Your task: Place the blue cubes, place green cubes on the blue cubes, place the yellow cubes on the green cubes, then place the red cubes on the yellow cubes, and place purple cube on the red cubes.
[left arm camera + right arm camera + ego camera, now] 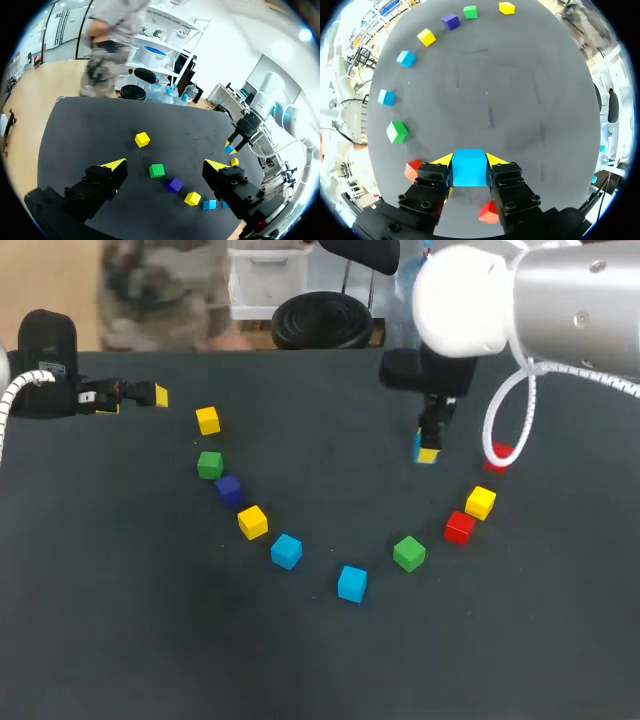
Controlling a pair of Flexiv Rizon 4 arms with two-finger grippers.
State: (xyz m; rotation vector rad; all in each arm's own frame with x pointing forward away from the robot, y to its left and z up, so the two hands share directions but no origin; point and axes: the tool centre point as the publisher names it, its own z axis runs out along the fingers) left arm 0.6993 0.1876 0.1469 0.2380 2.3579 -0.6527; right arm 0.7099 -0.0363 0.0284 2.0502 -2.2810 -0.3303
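My right gripper [428, 448] hangs above the table's right half, shut on a light blue cube [469, 167] that fills the gap between its yellow tips. Two more blue cubes [286, 551] [351, 583] lie at the bottom of a curved row of cubes. The row also has green cubes [209, 464] [408, 553], yellow cubes [207, 420] [252, 522] [481, 502], red cubes [459, 527] [499, 455] and a purple cube [229, 489]. My left gripper [140, 396] stays at the far left edge, open and empty, with the left cubes ahead of it.
The right arm's white cable [505, 400] loops down in front of the far red cube and partly hides it. Bare dark table [330, 440] lies inside the arc of cubes, below the held cube.
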